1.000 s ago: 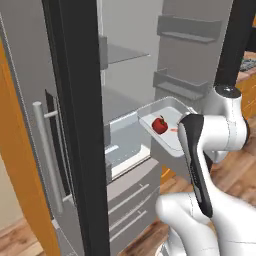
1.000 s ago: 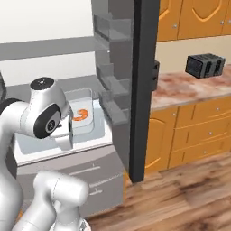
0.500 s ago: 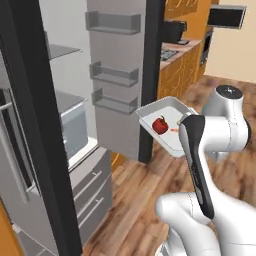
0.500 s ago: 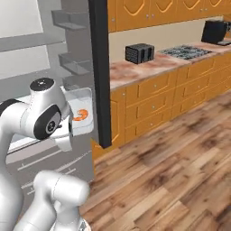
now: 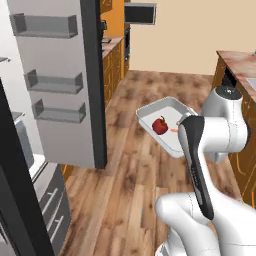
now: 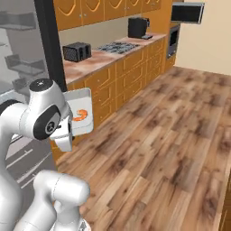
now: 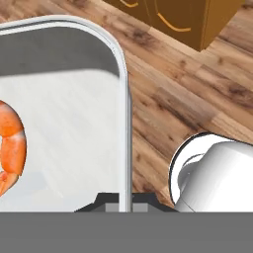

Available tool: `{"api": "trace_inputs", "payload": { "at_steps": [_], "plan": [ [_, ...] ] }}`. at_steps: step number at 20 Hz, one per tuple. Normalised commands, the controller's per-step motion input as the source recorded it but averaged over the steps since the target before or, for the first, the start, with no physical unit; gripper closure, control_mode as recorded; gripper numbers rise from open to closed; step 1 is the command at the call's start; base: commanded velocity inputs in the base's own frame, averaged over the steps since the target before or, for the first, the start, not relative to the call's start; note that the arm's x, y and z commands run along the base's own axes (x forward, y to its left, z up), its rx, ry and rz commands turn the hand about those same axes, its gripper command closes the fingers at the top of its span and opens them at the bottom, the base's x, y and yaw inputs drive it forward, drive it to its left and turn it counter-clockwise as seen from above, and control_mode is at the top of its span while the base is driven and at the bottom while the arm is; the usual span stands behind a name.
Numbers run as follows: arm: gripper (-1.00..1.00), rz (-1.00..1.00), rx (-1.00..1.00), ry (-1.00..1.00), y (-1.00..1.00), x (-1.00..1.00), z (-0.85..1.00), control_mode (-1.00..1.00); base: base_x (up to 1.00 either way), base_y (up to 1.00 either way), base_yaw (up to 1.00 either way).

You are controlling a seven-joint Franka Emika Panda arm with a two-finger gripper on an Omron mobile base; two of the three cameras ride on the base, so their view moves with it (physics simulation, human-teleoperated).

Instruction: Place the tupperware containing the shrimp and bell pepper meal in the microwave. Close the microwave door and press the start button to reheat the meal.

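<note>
The tupperware (image 5: pixel 150 116) is a white tray held level above the wood floor, in front of my arm. In it lie a red bell pepper (image 5: pixel 160 125) and an orange shrimp (image 5: pixel 176 129). The right base view shows the tupperware (image 6: pixel 81 96) beside my arm's wrist, with the shrimp (image 6: pixel 81 115) inside. In the hand view my gripper (image 7: pixel 126 200) is shut on the tupperware's rim (image 7: pixel 124 99), the shrimp (image 7: pixel 11 143) to its left. A grey-framed dark box (image 6: pixel 187 12) hangs high at the far end of the counter; I cannot tell whether it is the microwave.
The open fridge door (image 5: pixel 55 80) with its shelves stands at the left. Orange cabinets carry a counter with a toaster (image 6: pixel 76 52), a stove (image 6: pixel 115 46) and a coffee machine (image 6: pixel 137 27). Another counter (image 5: pixel 240 60) runs along the right. Wood floor (image 6: pixel 171 135) stretches ahead.
The whole picture has swung from the fridge's inside to the kitchen floor and cabinets, so the base has turned. The tray stays gripped in the same place relative to the arm.
</note>
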Motion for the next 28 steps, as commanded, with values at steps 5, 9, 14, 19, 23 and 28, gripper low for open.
{"api": "trace_inputs", "payload": {
  "at_steps": [5,9,14,19,23,28],
  "plan": [
    [1.00,0.00,0.00,0.00,0.00,0.00,0.00,1.00,0.18,-0.18,-0.52],
    [1.00,0.00,0.00,0.00,0.00,0.00,0.00,1.00,0.57,-0.35,-0.38],
    [1.00,0.00,0.00,0.00,0.00,0.00,0.00,1.00,0.92,-0.17,-0.19],
    [1.00,0.00,0.00,0.00,0.00,0.00,0.00,1.00,1.00,-0.11,-0.01],
    [1.00,0.00,0.00,0.00,0.00,0.00,0.00,1.00,1.00,-0.15,0.00],
    [1.00,0.00,0.00,0.00,0.00,0.00,0.00,1.00,1.00,-0.22,0.00]
  ]
}}
